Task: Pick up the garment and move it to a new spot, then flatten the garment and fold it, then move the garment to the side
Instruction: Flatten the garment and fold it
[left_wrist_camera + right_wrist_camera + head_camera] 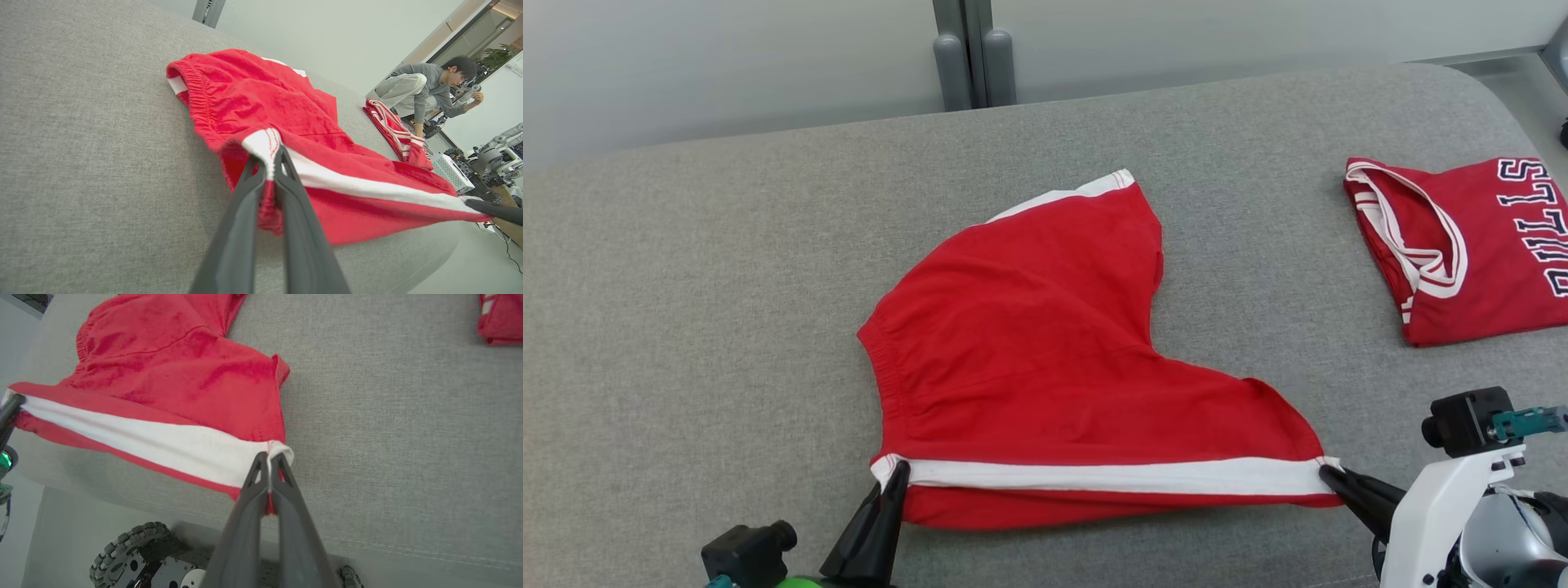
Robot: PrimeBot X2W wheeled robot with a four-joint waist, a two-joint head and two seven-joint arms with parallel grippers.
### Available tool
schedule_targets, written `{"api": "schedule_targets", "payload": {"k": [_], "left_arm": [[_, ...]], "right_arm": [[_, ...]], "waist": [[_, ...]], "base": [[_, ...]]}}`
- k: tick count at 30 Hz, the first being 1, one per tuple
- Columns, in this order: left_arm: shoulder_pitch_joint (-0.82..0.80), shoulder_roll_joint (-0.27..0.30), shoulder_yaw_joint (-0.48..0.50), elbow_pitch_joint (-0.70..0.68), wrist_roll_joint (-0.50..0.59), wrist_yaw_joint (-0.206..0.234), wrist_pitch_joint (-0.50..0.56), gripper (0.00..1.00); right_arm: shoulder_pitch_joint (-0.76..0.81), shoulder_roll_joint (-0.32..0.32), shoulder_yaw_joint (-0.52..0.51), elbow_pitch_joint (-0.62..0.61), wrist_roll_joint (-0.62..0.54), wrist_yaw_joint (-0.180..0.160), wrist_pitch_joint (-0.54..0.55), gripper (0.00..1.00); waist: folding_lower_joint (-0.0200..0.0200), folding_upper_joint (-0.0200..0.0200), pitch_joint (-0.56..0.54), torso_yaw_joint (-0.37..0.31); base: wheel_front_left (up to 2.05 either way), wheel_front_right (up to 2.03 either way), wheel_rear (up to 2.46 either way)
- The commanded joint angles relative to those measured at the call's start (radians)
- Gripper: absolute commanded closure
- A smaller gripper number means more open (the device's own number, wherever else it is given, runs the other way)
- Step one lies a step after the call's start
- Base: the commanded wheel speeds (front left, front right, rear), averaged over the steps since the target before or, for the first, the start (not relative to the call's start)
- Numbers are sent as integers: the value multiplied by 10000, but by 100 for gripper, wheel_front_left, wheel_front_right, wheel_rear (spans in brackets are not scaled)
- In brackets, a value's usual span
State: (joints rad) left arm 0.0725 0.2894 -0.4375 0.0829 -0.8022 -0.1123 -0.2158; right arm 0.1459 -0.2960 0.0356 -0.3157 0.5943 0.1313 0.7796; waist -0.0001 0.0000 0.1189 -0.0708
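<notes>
Head view has the red shorts (1029, 359) in the middle of the frame, spread on the grey cushion (686, 327), with the near edge lifted a little between my two hands. My left gripper (898, 475), at the lower left, is closed tight on the waistband corner where the white stripe (1111, 475) begins. My right gripper (1330, 472), at the lower right, is pinched shut on the other end of the same stripe, at the leg hem. I judge that this is the flattening step: the stripe is pulled almost straight, but the far part lies in soft waves. To do it well, I think both pinches should be at equal height and pull apart gently, so the cloth is tight without slipping out. Then I should lay it down toward the middle of the cushion, not over its near edge, and well apart from the folded red shirt (1478, 261) at the upper right. I cannot see how many layers each pinch holds, and the underside of the shorts is hidden. The shirt is cut off by the right border. In the left wrist view a person (425, 90) crouches at the upper right; what that person handles is too small to tell.
</notes>
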Motion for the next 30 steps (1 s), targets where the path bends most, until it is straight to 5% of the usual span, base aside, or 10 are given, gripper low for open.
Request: {"api": "schedule_targets", "payload": {"k": [1,5,12,18,30], "left_arm": [[92,33,16,-68,-27,63,-3,100],[-162,-17,-79,-113,47,54,70,100],[-906,-100,202,-437,-33,-19,-165,100],[-2947,234,496,-843,-349,-108,354,100],[-7446,726,1078,-1242,-1904,-179,2303,100]], "right_arm": [[81,137,-80,-158,-138,-12,146,100],[56,351,-232,-393,-464,-12,396,100],[-1171,414,-210,-579,-1002,-12,-1214,100],[-3367,-291,419,-111,-1172,-12,-2504,100],[-8757,-1542,2027,1641,-740,-12,-3388,100]], "waist": [[1,0,-15,11],[1,0,-81,70],[1,0,-199,70],[1,0,-285,8],[1,0,373,-566]], "base": [[0,0,0],[0,0,0],[0,0,0],[0,0,0],[0,0,0]]}}
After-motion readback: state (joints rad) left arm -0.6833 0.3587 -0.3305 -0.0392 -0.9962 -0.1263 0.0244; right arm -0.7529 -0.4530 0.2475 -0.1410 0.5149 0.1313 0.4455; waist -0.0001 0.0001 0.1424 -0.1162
